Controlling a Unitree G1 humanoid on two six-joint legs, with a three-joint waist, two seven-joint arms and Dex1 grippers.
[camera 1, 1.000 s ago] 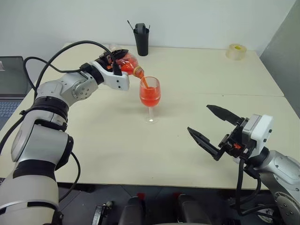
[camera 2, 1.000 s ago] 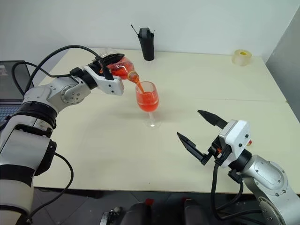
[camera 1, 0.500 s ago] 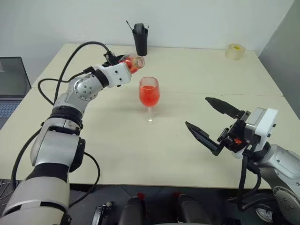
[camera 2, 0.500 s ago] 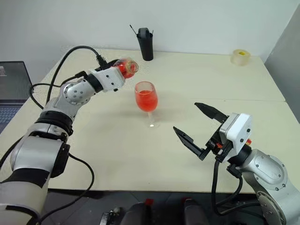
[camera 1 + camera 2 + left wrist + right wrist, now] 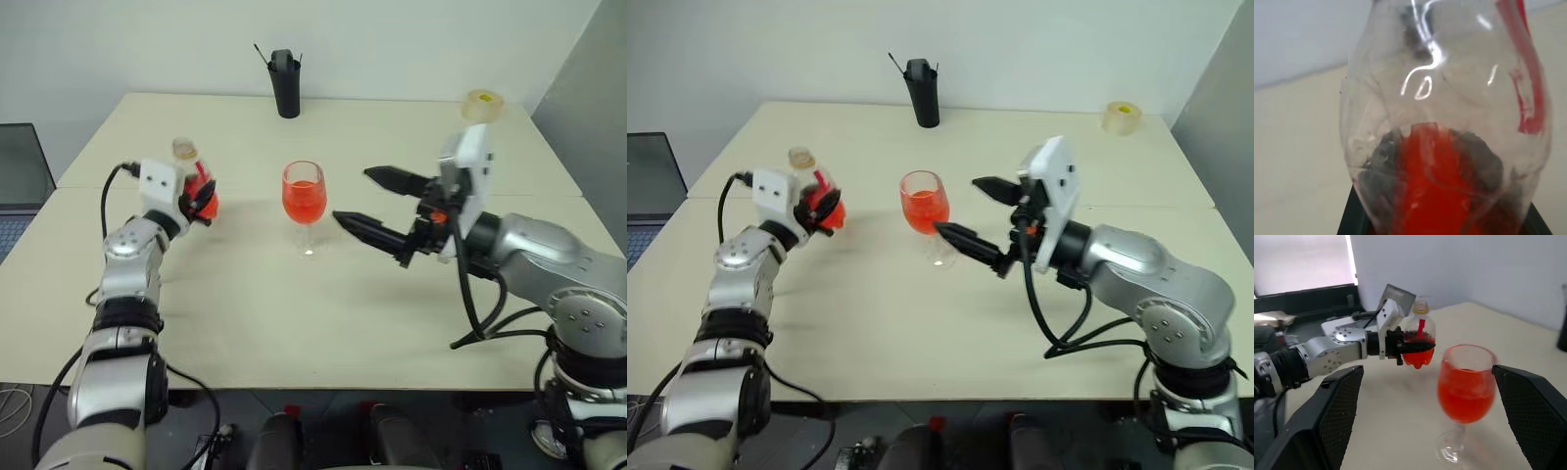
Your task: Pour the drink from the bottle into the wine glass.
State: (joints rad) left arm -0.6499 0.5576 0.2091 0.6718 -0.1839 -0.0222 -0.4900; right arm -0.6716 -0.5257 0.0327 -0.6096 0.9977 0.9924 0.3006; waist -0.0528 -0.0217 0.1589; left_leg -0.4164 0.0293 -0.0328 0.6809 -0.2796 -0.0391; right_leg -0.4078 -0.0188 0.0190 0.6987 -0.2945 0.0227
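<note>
From the head views, the left gripper (image 5: 200, 196) is clamped on the bottle (image 5: 196, 186), which stands upright over the left part of the table (image 5: 245, 294), a little of the drink (image 5: 830, 211) pooled red in its base. The wine glass (image 5: 304, 193) stands on the table well to the right of it, its bowl mostly full of red. The right gripper (image 5: 377, 201) has its two black fingers spread wide just right of the glass, tips pointing at the bowl, not touching it. I count one bottle, one glass, one black cup (image 5: 285, 83) at the far edge and one roll of tape (image 5: 1121, 117) at the far right corner. The glass's foot is hard to make out against the pale table.

In the left wrist view the bottle (image 5: 1444, 122) sits right up against the lens, its top and base cut off.

In the right wrist view the glass (image 5: 1466, 391) stands between the two open fingers (image 5: 1334, 411), nearer the far one, and beyond it the left gripper (image 5: 1415, 346) holds the bottle (image 5: 1419, 340).
</note>
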